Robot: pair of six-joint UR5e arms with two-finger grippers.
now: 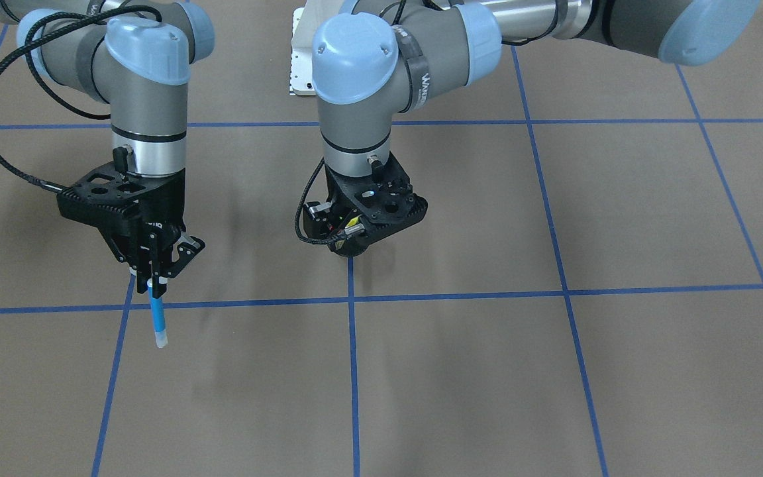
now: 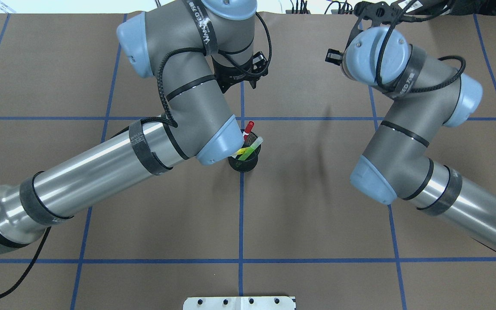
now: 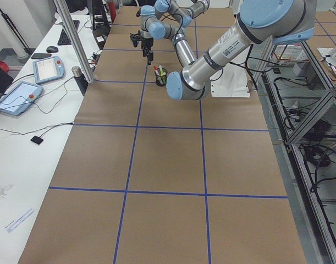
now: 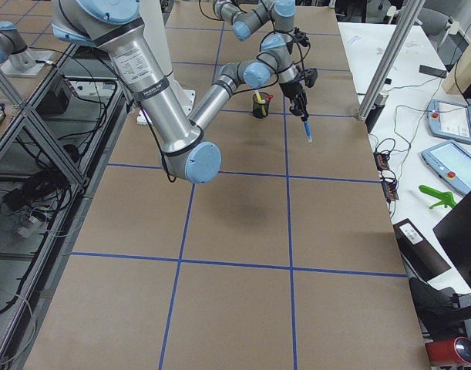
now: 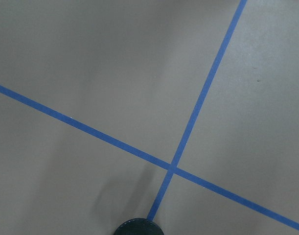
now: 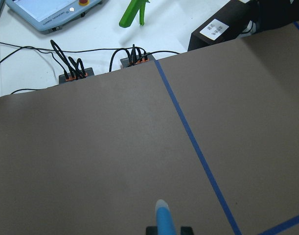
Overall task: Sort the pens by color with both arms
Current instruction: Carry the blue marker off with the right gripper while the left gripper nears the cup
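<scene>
Covering tabletop [image 1: 487, 384]: brown paper, blue tape grid [image 1: 352, 371]. Right end effector [image 1: 154, 281] pinching slim blue marker [image 1: 157, 321], hanging down. Black mesh cup [image 2: 243, 164] on centre tape line holds red-capped white marker [image 2: 248, 127], yellow highlighter [image 2: 240, 152] and green highlighter [image 2: 252, 146]. Left end effector [image 1: 350, 249] over same line; fingers wide open. White side bench [image 3: 25, 143] carries teach pendants [image 3: 49, 69].

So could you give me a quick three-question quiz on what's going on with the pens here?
1. Which gripper holds the blue pen: (A) left, (B) right?
2. True or false: the black mesh cup lies tipped over.
3. How many pens stand in the cup?
Key: 1 B, the right gripper clamps it, and the pen hangs down. 2 False, it stands upright. 3 Three: red-capped marker, yellow highlighter, green highlighter.
</scene>
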